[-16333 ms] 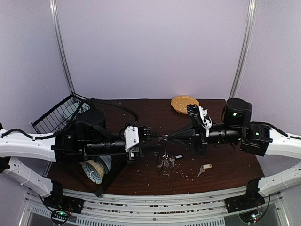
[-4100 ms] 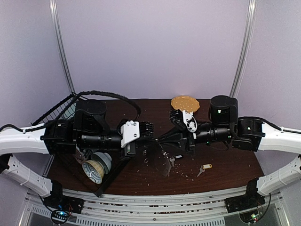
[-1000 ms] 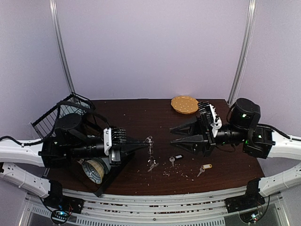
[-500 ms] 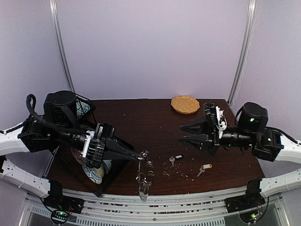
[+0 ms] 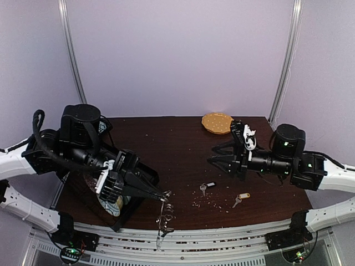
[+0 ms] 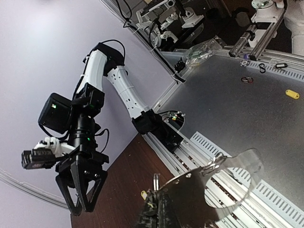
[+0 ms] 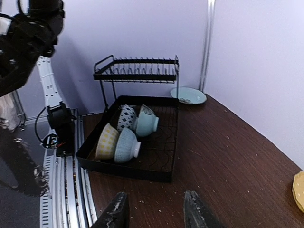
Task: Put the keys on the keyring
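L hand point(image 5: 166, 194) grips keyring point(image 5: 162, 220), hanging below tips.

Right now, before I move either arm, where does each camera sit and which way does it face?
Top external: above and behind the bases, looking down on the dark brown table, left arm and right arm.
Left wrist: on the left arm, tilted, facing the right arm; own jaws pinch the pale grey floppy keyring.
Right wrist: on the right arm, facing the black wire dish rack; own open jaws show.
Shared: top external also shows that rack.
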You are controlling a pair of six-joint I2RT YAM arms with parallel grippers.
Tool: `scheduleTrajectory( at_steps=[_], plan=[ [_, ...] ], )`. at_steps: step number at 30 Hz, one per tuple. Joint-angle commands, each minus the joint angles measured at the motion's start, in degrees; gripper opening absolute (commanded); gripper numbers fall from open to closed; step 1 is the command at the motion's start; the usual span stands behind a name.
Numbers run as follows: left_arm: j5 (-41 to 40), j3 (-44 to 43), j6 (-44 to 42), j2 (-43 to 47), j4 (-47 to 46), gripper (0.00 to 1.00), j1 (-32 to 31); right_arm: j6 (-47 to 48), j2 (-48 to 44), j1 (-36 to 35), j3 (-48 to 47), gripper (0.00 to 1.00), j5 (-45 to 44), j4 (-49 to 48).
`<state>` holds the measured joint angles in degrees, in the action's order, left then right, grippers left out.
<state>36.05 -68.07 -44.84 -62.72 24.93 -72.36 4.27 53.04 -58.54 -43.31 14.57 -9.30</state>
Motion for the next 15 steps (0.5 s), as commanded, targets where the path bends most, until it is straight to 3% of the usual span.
scheduleTrajectory(
  at_steps=[1,4,7,11,15],
  plan=[
    [-1.9,0.9,2.5,1.6,-3.3,0.00,0.2,-8.9,6.3,1.9,-3.7,0.44,-16.0,7.7],
    [-6.1,4.5,5.4,4.0,-7.7,0.00,0.2,-15.1,18.2,3.4,-11.1,0.43,-27.0,23.1],
    [-12.8,8.4,9.3,6.3,-12.8,0.00,0.3,-19.6,29.6,4.6,-17.2,0.38,-29.3,34.7],
    [-17.8,13.0,13.3,8.5,-17.6,0.00,0.4,-20.3,39.6,4.7,-20.3,0.29,-25.3,36.8],
    [-18.9,15.7,15.1,10.3,-19.6,0.00,0.4,-16.0,42.3,5.0,-18.5,0.25,-18.1,31.3]
  ],
)
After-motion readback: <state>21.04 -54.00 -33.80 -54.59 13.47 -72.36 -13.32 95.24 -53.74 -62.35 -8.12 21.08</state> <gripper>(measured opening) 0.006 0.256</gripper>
